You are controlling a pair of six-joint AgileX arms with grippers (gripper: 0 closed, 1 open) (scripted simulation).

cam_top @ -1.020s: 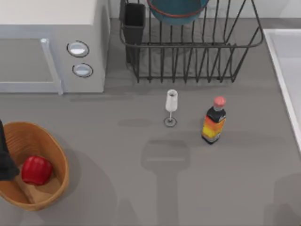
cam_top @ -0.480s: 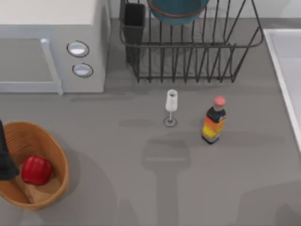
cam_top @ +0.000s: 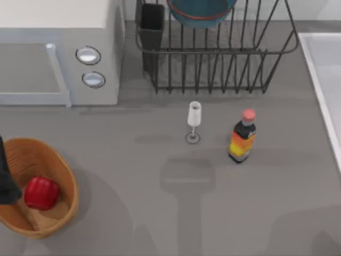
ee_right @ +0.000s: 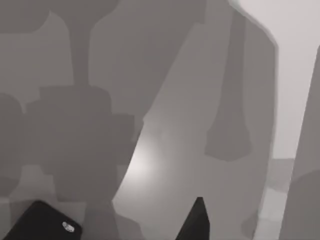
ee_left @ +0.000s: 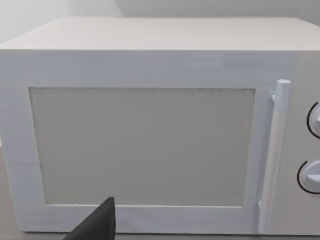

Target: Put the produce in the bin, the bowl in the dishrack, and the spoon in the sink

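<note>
Red produce [cam_top: 41,192] lies inside wicker bin [cam_top: 58,221], just beside left gripper [cam_top: 6,178]; finger state unclear; placement looks done. Teal bowl [cam_top: 200,13] stands propped between dishrack [cam_top: 224,58] bars. Sink [cam_top: 324,80] rim far across grey table [cam_top: 133,176]; microwave [ee_left: 150,125] faces left wrist; glass [cam_top: 194,121], bottle [cam_top: 242,136] mid-table

The top view's far edge cuts off the bowl [cam_top: 201,13] and the upper dishrack [cam_top: 218,50], its right edge crops the sink [cam_top: 325,74], and the left arm [cam_top: 6,178] hides part of the bin [cam_top: 64,205].
</note>
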